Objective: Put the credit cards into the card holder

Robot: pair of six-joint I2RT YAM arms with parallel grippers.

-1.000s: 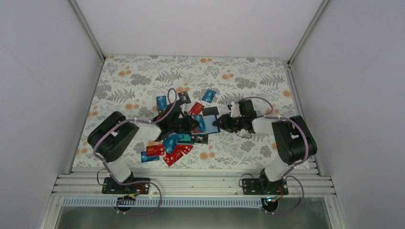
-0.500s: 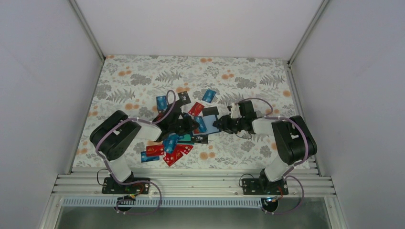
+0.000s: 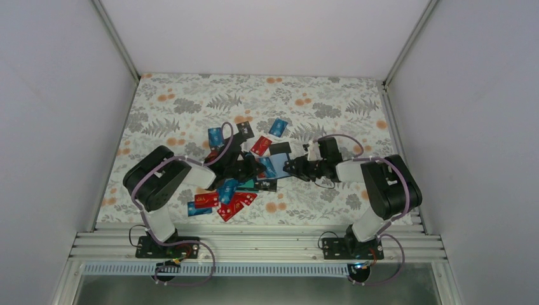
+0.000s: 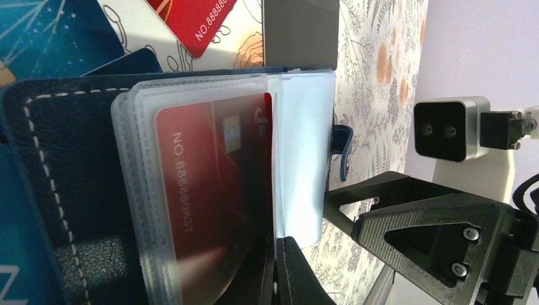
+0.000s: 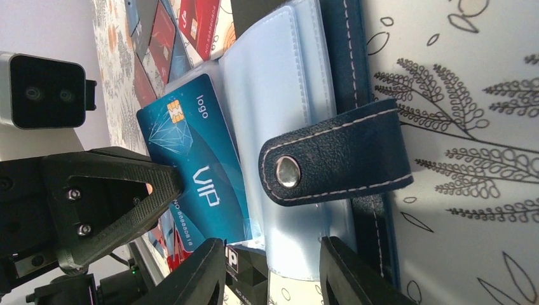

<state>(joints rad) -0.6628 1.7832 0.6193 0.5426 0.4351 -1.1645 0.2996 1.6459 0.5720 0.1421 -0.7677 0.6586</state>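
Observation:
The navy card holder (image 3: 274,164) lies open mid-table among scattered red, blue and black credit cards (image 3: 236,203). In the left wrist view its navy cover (image 4: 70,190) holds clear sleeves with a red card (image 4: 210,190) in the top one. My left gripper (image 4: 277,244) is shut on a sleeve edge. In the right wrist view a blue VIP card (image 5: 197,165) lies against the light-blue inside (image 5: 279,95), with the snap strap (image 5: 337,159) folded over. My right gripper (image 5: 273,279) is open, its jaws on either side of the light-blue page's edge.
Loose cards lie behind the holder: a blue one (image 3: 278,126), a black one (image 3: 245,129), a red one (image 3: 260,145). More are piled near the front left (image 3: 203,202). The two grippers face each other closely across the holder. White walls enclose the floral table (image 3: 191,101).
My right gripper is still at the holder's right edge. Less of the light-blue page shows from above. The left gripper has hardly moved.

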